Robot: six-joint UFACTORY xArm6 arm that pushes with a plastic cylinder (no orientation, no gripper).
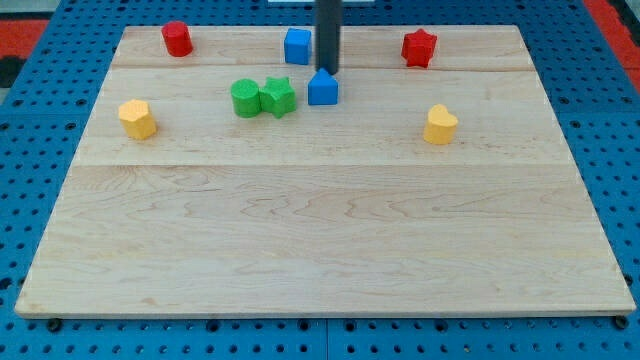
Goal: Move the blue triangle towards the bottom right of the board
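The blue triangle [322, 89] sits in the upper middle of the wooden board [320, 230]. My tip [327, 72] is the lower end of the dark rod that comes down from the view's top. It stands just above the blue triangle, at its upper edge, touching or nearly touching it. A blue cube [297, 46] lies just left of the rod.
A green round block [245, 98] and a green star [278, 96] sit together left of the blue triangle. A red cylinder [177, 38] is at the top left, a red star [419, 47] at the top right. A yellow hexagon [137, 118] is left, a yellow heart [439, 124] right.
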